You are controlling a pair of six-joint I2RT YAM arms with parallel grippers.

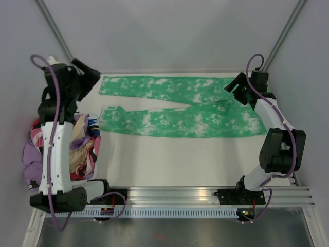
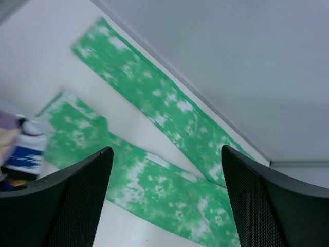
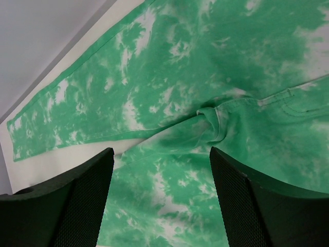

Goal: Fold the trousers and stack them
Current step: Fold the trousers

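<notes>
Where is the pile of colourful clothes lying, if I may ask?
Top view: the pile of clothes lies at the left, partly under the left arm, beside the trousers' cuffs.

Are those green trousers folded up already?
No, the trousers lie spread out flat, with both legs stretched long and apart, unfolded.

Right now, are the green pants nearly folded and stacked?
Not yet. The trousers lie spread flat, legs apart: laid out, no fold made. The left tool and right tool hover open, holding nothing. Folding and stacking remain.
</notes>
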